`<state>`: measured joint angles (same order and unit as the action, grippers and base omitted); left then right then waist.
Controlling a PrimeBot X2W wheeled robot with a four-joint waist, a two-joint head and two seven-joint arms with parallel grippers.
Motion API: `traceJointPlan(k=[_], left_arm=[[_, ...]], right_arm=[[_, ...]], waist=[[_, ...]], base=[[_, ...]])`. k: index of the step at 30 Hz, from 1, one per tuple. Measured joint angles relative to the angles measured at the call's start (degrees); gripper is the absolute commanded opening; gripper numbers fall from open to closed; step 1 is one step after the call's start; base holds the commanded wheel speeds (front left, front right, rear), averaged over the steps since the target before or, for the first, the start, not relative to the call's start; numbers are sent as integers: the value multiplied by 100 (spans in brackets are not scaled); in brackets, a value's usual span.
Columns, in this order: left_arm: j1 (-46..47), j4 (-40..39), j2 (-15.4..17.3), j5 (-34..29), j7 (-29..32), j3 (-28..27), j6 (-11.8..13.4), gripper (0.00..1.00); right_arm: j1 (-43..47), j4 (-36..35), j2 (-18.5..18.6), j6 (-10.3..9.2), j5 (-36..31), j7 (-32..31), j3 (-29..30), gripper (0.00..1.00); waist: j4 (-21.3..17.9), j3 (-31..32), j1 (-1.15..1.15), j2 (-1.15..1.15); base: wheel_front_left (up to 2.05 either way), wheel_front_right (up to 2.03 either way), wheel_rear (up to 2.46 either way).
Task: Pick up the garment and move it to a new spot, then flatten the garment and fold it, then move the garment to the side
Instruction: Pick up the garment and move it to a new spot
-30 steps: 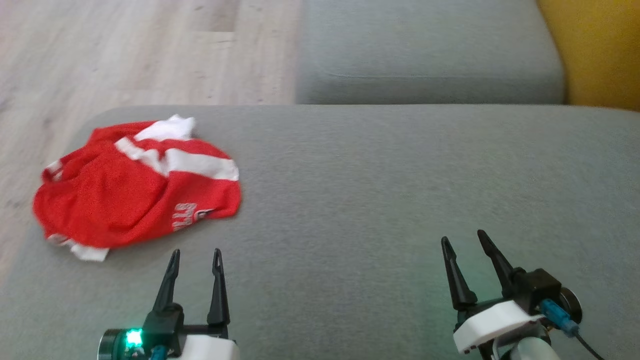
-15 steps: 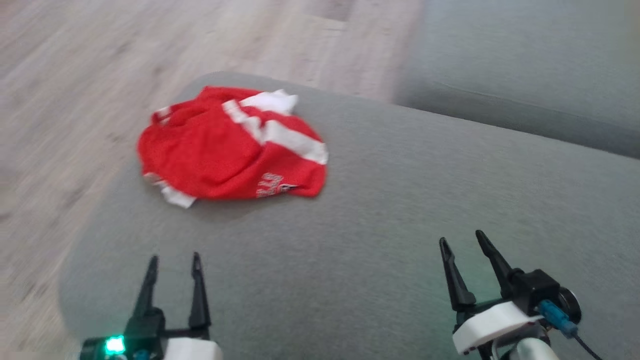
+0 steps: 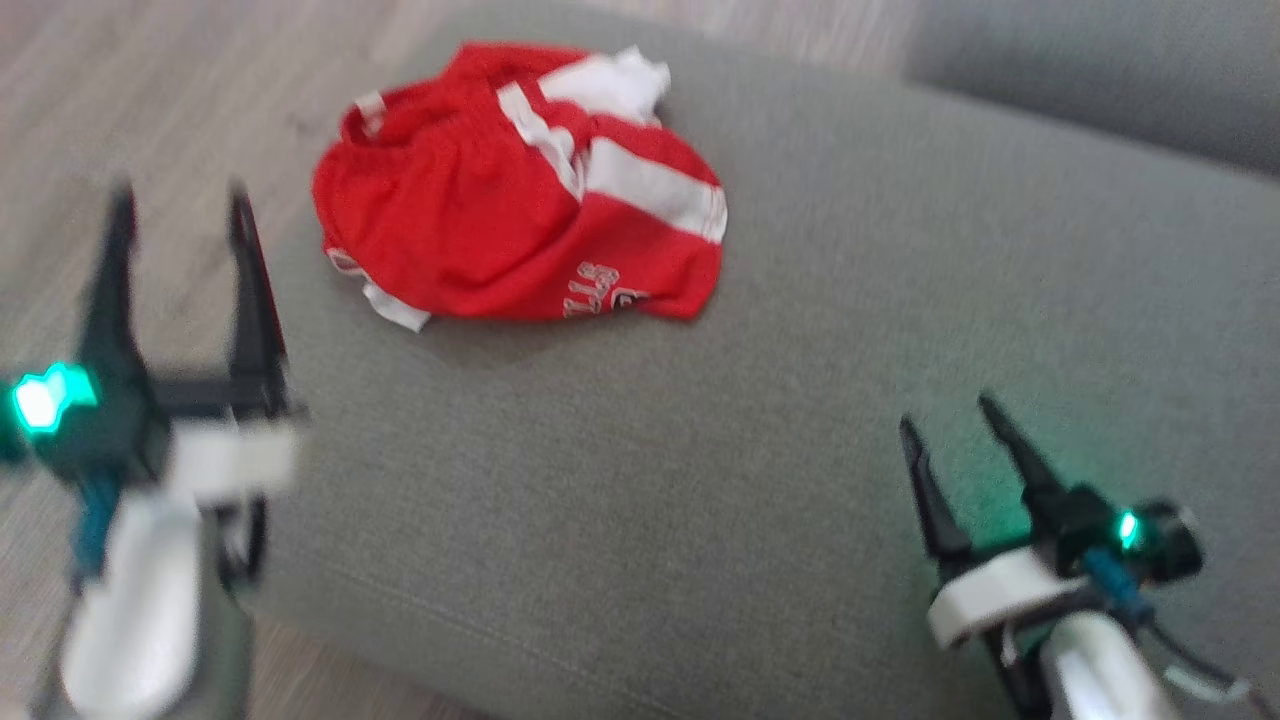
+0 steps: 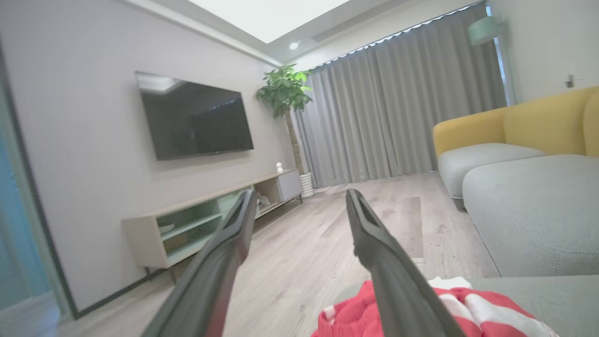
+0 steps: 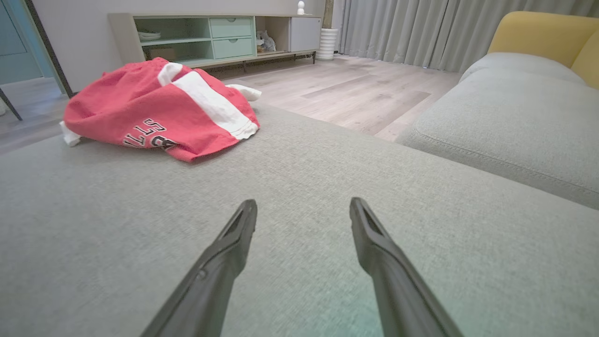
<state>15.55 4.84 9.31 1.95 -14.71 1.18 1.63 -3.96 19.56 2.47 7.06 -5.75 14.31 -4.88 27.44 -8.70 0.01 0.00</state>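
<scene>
Garment (image 3: 520, 200), red with white stripes, was found crumpled at the far left corner of the grey cushion (image 3: 700, 450). Nearer, the left gripper (image 3: 180, 200) and right gripper (image 3: 945, 412) were held wide open, empty. Beyond, a wall television (image 4: 196, 119) was caught by the left wrist view; pale dishes (image 5: 149, 35), dimly, in a low cabinet (image 5: 231, 29) by the right.
</scene>
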Motion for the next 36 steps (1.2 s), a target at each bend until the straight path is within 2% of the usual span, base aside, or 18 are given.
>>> traceJointPlan(k=[2,5,10,13,14,17,18,21,24,26,27,28,32,36], left_arm=[[642,233,174,-16,-2,33,-231,100],[1618,1093,307,-30,7,156,-517,100],[3266,2737,338,227,693,604,-862,100],[3953,3610,371,643,1184,1029,-900,100],[3953,3610,371,643,1184,1029,-900,100],[4193,4122,457,1436,1605,1758,-922,100],[4213,4297,561,1965,1825,2203,-922,100],[4216,4450,882,2552,1916,2684,-922,100],[4271,4640,1229,2775,1792,3048,-922,100],[4341,4734,1318,2902,1680,3268,-922,100],[4372,4740,1321,3004,1634,3399,-922,42],[4399,4726,1321,3096,1581,3559,-922,0],[4489,4652,1396,3337,1290,4099,-922,0],[4696,4566,1674,3455,961,4526,-922,0]], right_arm=[[-202,-78,86,0,-152,1,53,100],[-422,-211,355,0,-260,5,152,100],[-495,-522,719,0,-290,8,219,100],[-532,-797,812,5,-289,60,142,100],[-532,-797,812,5,-289,60,142,100],[-630,-1003,881,5,-289,68,42,100],[-677,-1134,922,7,-289,98,4,100],[-749,-1295,960,7,-289,125,-19,100],[-809,-1444,1013,7,-288,133,-19,100],[-837,-1530,1031,7,-288,137,-5,100],[-837,-1571,1031,7,-288,156,-5,100],[-836,-1599,1031,7,-288,178,-4,100],[-837,-1555,1029,8,-288,180,22,100],[-864,-1363,1017,7,-288,176,25,100]], waist=[[-26,-275,0,0],[-72,-675,1,0],[-148,-1285,2,0],[-228,-1575,1,0],[-228,-1575,1,0],[-375,-1782,0,0],[-473,-1911,-1,0],[-626,-2082,-1,0],[-746,-2247,-1,0],[-795,-2342,-1,0],[-811,-2379,-1,0],[-821,-2404,-1,0],[-785,-2361,-1,0],[-758,-2202,0,0]], base=[[0,0,0],[0,0,0],[0,0,0],[0,0,0],[0,0,0],[0,0,0],[0,0,0],[0,0,0],[0,0,0],[0,0,0],[0,0,0],[0,0,0],[0,0,0],[0,0,0]])
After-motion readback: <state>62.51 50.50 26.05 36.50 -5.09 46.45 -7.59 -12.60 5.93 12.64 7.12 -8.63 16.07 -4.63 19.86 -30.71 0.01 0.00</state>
